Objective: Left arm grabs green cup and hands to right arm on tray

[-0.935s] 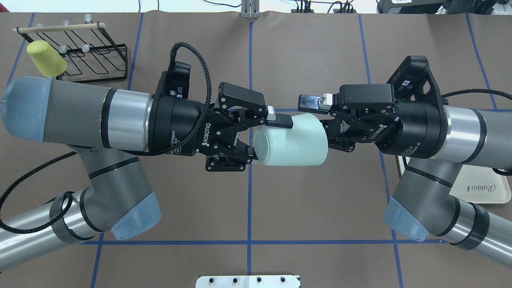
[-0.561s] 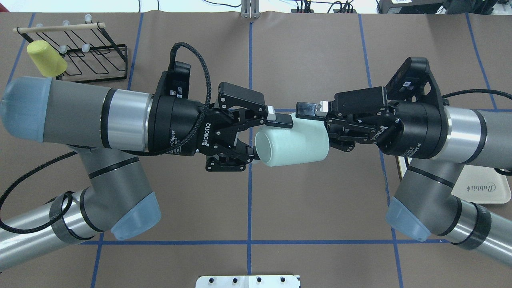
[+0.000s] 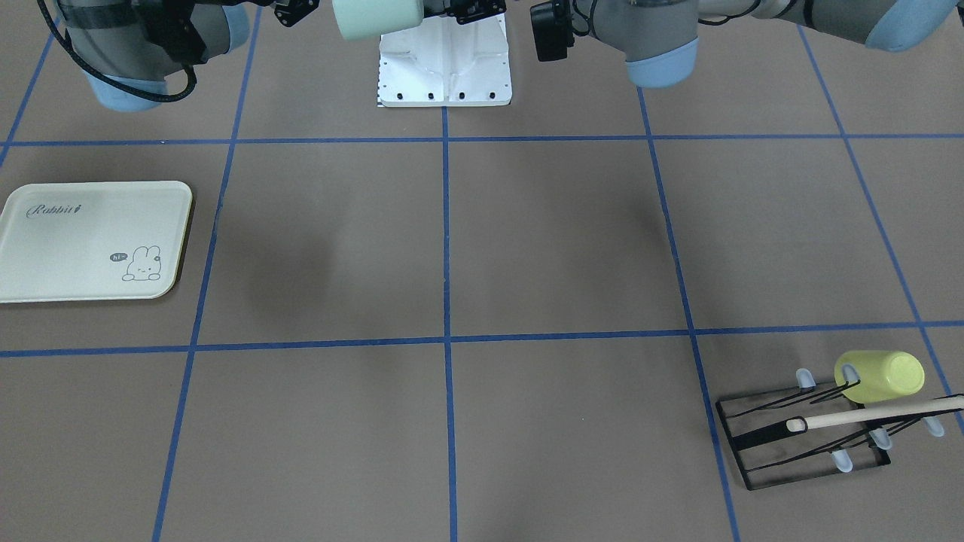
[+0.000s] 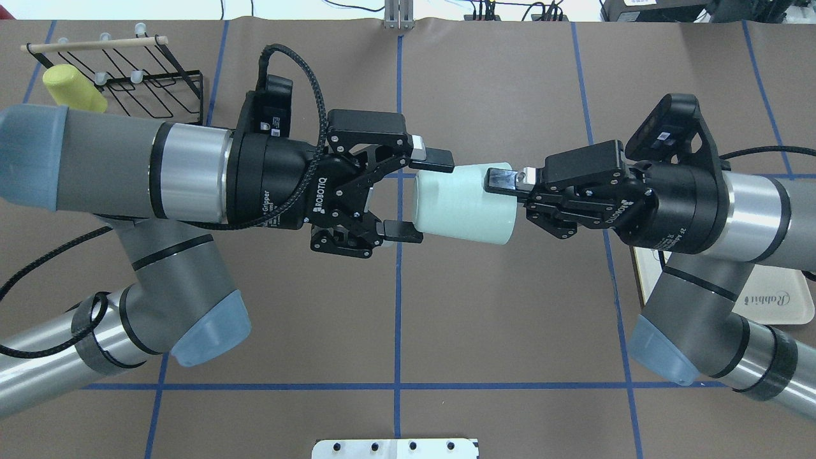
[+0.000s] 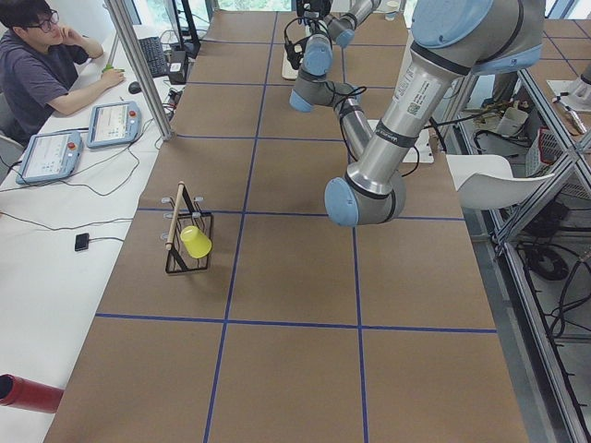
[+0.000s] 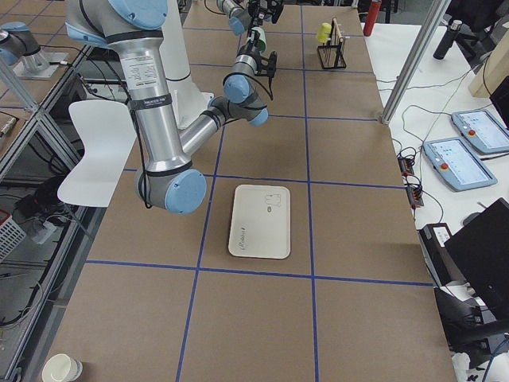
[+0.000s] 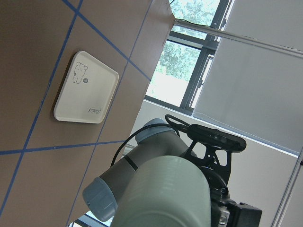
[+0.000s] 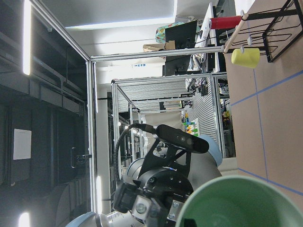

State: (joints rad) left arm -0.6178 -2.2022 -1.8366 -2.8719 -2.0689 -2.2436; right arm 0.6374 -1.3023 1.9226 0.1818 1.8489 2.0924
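While my left gripper (image 4: 435,199) stands spread apart about its left end, the green cup (image 4: 462,203) lies crosswise, clamped by my right gripper (image 4: 507,197), tray (image 4: 781,299) further right.

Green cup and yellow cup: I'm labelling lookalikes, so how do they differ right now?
Colour: the green cup is pale mint; the yellow cup is yellow-green. Support: the green cup is held in the air, on its side, by the right gripper; the yellow cup hangs tilted on the black wire rack. Both are small, smooth, handleless tumblers.
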